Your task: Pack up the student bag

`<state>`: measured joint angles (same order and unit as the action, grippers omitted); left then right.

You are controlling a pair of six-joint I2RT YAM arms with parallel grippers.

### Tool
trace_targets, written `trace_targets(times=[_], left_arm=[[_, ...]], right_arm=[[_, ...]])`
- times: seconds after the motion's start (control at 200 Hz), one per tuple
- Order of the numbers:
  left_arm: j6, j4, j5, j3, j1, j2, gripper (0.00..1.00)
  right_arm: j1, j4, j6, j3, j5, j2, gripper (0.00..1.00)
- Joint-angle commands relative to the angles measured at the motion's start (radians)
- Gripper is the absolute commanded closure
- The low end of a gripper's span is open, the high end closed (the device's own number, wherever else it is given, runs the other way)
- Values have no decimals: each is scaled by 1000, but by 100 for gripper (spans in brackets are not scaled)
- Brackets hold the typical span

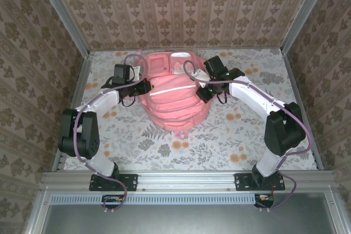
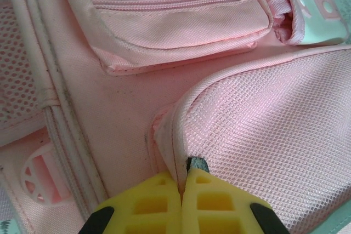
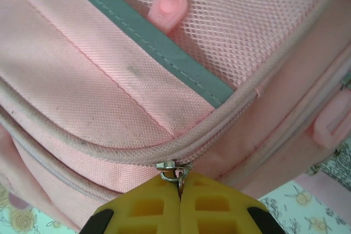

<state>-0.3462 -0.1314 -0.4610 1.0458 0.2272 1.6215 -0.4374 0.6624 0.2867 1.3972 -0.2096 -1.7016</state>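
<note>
On floral counter [image 1: 219, 135], one woven pink bag [image 1: 170, 100]; left gripper [image 2: 181, 190] pinches mesh edge [image 2: 174, 149], right gripper [image 3: 180, 187] a metal zipper pull [image 3: 174, 169].

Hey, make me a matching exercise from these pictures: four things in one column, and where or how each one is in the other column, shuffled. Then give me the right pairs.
Column one
1. left claw
2. right claw
3. student bag
4. table

Column two
A. shut on a metal zipper pull
B. floral-patterned, lying under everything else
C. pinching a fabric seam beside a mesh panel
D. salmon pink, lying mid-table

Pairs: 1-C, 2-A, 3-D, 4-B
</note>
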Motion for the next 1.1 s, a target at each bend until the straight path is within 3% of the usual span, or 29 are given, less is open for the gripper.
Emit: trace_targets(times=[0.0, 0.17, 0.37, 0.535, 0.945, 1.095], left_arm=[[98, -33, 22, 35, -24, 2, 100], [188, -61, -5, 14, -26, -18, 100], [227, -77, -10, 45, -31, -14, 100], [293, -102, 16, 83, -43, -8, 100], [662, -297, 145, 138, -45, 17, 100], [724, -275, 104, 128, -49, 26, 100]], right_arm=[[13, -12, 44, -2, 0, 45, 100], [81, -61, 69, 21, -94, 25, 100], [14, -17, 166, -8, -365, 80, 100], [-81, -8, 196, -58, -333, 112, 100], [50, 2, 200, -73, -200, 79, 100], [78, 43, 181, -30, -225, 27, 100]])
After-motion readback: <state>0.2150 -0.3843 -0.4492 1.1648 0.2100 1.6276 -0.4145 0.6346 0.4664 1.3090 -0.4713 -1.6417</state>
